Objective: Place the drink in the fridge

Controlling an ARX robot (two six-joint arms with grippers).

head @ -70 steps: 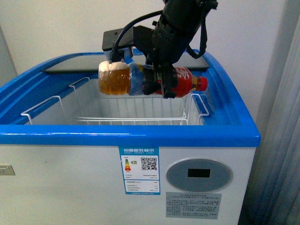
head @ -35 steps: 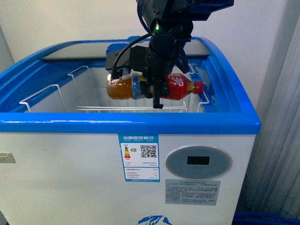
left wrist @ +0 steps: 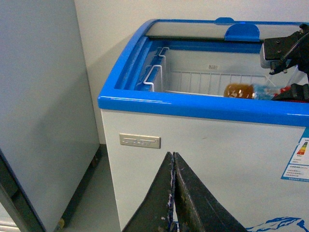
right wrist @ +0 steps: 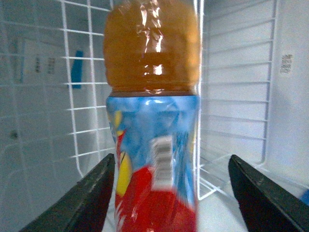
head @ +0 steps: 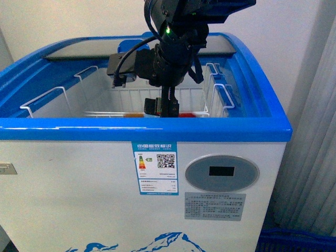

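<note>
White wall behind, chest freezer dead ahead, and I'm watching the right gripper (right wrist: 171, 191) first: its jaws stand wide, one dark finger (right wrist: 91, 198) just beside the label, the other clear of it with daylight between, so I read nothing as gripped. A second ago that arm held the drink (right wrist: 152, 96) up above the rim; now it has sunk well into the fridge (head: 157, 140) and the bottle sits low inside the wire basket (right wrist: 241, 96). I judge the placing all but done, with only the lift-out left. From the front, just slivers show over the rim: amber at nine o'clock of the gripper, red at three o'clock. Up close the amber liquid glints, the blue-and-red wrap is blurred, and the cap is out of sight. My left gripper (left wrist: 173, 193) hangs outside, fingers pressed together, empty.
</note>
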